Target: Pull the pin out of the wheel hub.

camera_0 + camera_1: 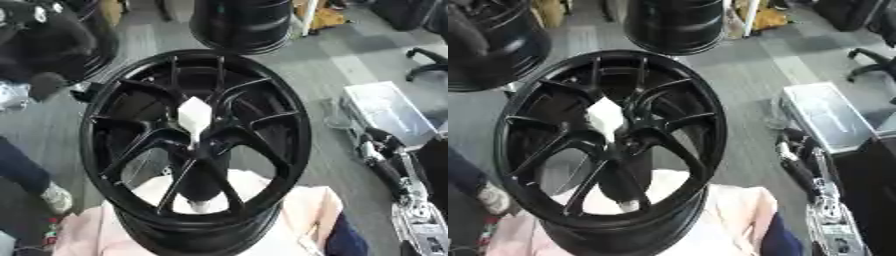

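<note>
White pin [193, 119] sits in the hub of the black wheel [293, 107], untouched. Right hand [382, 145] hangs right of wheel, fingers unclear; left hand partly in view at upper left. A skewed pull could jam the pin or tip the wheel.

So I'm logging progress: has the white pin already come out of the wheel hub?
No. The white pin sits at the centre of the black wheel, with no hand on it.

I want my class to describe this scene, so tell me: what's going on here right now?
A black wheel hub rests on a pale pink cloth. A white pin sits at its centre, not yet pulled. The robot's right hand hangs to the right, off the wheel, touching nothing; its fingers are hard to read. The left hand is partly in view at the upper left.
</note>
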Controlling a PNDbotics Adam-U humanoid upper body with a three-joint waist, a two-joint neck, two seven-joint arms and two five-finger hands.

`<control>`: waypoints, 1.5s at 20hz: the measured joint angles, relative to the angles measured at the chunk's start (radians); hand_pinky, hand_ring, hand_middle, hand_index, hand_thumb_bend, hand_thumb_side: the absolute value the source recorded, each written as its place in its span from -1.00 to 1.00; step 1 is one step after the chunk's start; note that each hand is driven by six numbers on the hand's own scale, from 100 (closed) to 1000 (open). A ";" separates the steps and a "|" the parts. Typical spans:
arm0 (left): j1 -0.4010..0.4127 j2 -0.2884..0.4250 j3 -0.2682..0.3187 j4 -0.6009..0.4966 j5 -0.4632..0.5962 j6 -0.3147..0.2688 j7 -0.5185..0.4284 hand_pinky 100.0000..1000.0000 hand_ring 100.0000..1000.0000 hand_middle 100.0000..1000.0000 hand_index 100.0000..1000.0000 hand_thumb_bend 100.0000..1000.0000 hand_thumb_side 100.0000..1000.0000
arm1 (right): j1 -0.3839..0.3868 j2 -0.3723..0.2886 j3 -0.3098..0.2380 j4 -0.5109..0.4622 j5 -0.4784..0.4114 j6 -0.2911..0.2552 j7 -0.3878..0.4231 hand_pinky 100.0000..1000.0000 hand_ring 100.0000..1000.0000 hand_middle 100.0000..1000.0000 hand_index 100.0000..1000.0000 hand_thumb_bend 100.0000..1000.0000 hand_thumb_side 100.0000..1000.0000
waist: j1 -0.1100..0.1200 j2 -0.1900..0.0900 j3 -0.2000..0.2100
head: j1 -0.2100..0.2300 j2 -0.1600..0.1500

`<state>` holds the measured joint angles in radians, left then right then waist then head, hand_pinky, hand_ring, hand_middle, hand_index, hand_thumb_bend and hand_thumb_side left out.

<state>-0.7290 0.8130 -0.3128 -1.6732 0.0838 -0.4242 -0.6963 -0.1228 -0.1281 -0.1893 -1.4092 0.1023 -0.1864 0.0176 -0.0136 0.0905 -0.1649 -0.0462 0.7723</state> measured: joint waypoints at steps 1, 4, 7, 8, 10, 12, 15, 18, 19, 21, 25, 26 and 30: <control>-0.024 -0.002 -0.033 0.027 -0.006 0.000 0.000 0.53 0.30 0.35 0.60 -0.46 0.05 | 0.000 0.000 0.001 0.000 0.000 0.000 0.001 0.28 0.17 0.30 0.54 -0.91 -0.21 | 0.001 -0.001 -0.001 | 0.001 0.000; -0.069 -0.033 -0.103 0.094 -0.027 -0.008 0.008 0.54 0.31 0.35 0.60 -0.47 0.05 | 0.000 0.000 0.004 0.000 0.002 -0.002 0.003 0.28 0.17 0.30 0.54 -0.91 -0.21 | 0.000 -0.002 -0.002 | 0.001 0.000; -0.099 -0.081 -0.151 0.149 -0.054 -0.029 0.029 0.56 0.32 0.37 0.62 -0.46 0.05 | 0.000 0.000 0.005 0.000 0.004 -0.003 0.005 0.28 0.17 0.30 0.54 -0.90 -0.21 | 0.001 -0.003 -0.006 | 0.001 0.000; -0.106 -0.098 -0.163 0.166 -0.065 -0.036 0.036 0.56 0.33 0.38 0.62 -0.46 0.04 | 0.000 0.000 0.005 0.000 0.005 -0.002 0.005 0.28 0.17 0.30 0.54 -0.90 -0.21 | 0.002 -0.003 -0.006 | 0.001 0.000; -0.115 -0.127 -0.183 0.198 -0.081 -0.051 0.051 0.58 0.37 0.42 0.65 -0.42 0.04 | 0.000 0.000 0.006 0.000 0.007 -0.001 0.007 0.28 0.17 0.30 0.54 -0.90 -0.21 | 0.002 -0.004 -0.008 | 0.001 0.000; -0.120 -0.149 -0.200 0.223 -0.098 -0.065 0.065 0.59 0.40 0.45 0.66 -0.41 -0.01 | 0.000 0.000 0.006 0.000 0.007 -0.001 0.008 0.28 0.17 0.30 0.54 -0.90 -0.21 | 0.002 -0.006 -0.011 | 0.001 0.000; -0.126 -0.170 -0.214 0.253 -0.120 -0.082 0.082 0.62 0.46 0.52 0.68 -0.34 -0.28 | 0.000 0.000 0.006 0.000 0.007 0.000 0.009 0.28 0.17 0.30 0.54 -0.85 -0.24 | 0.004 -0.006 -0.012 | 0.001 0.000; -0.127 -0.188 -0.221 0.279 -0.137 -0.096 0.096 0.62 0.48 0.54 0.69 -0.35 -0.09 | 0.000 0.000 0.006 0.000 0.007 0.000 0.009 0.28 0.17 0.30 0.54 -0.90 -0.21 | 0.005 -0.006 -0.013 | 0.001 0.000; -0.128 -0.195 -0.223 0.287 -0.145 -0.101 0.101 0.62 0.48 0.55 0.71 -0.35 -0.09 | 0.000 0.000 0.006 0.000 0.007 0.000 0.010 0.28 0.17 0.30 0.54 -0.90 -0.21 | 0.004 -0.006 -0.013 | 0.002 0.000; -0.130 -0.212 -0.226 0.308 -0.165 -0.108 0.108 0.62 0.48 0.55 0.71 -0.34 -0.08 | 0.000 0.000 0.008 0.000 0.007 -0.001 0.011 0.28 0.17 0.30 0.54 -0.90 -0.21 | 0.004 -0.006 -0.015 | 0.002 0.000; -0.133 -0.251 -0.226 0.362 -0.218 -0.121 0.121 0.62 0.48 0.55 0.71 -0.32 -0.11 | 0.000 0.000 0.011 0.000 0.007 -0.002 0.013 0.28 0.17 0.30 0.54 -0.89 -0.21 | 0.002 -0.006 -0.020 | 0.005 0.000; -0.133 -0.260 -0.226 0.377 -0.231 -0.125 0.125 0.61 0.46 0.50 0.70 -0.35 -0.12 | 0.000 0.000 0.011 0.000 0.007 -0.002 0.013 0.28 0.17 0.30 0.54 -0.89 -0.21 | 0.002 -0.006 -0.020 | 0.005 0.000; -0.133 -0.298 -0.225 0.433 -0.269 -0.132 0.132 0.60 0.43 0.46 0.68 -0.35 -0.12 | 0.000 0.001 0.011 0.000 0.007 -0.002 0.014 0.28 0.17 0.30 0.54 -0.89 -0.21 | 0.002 -0.006 -0.026 | 0.006 0.000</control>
<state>-0.8622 0.5149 -0.5379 -1.2404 -0.1850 -0.5562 -0.5643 -0.1231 -0.1276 -0.1780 -1.4092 0.1096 -0.1888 0.0317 -0.0115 0.0844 -0.1907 -0.0401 0.7723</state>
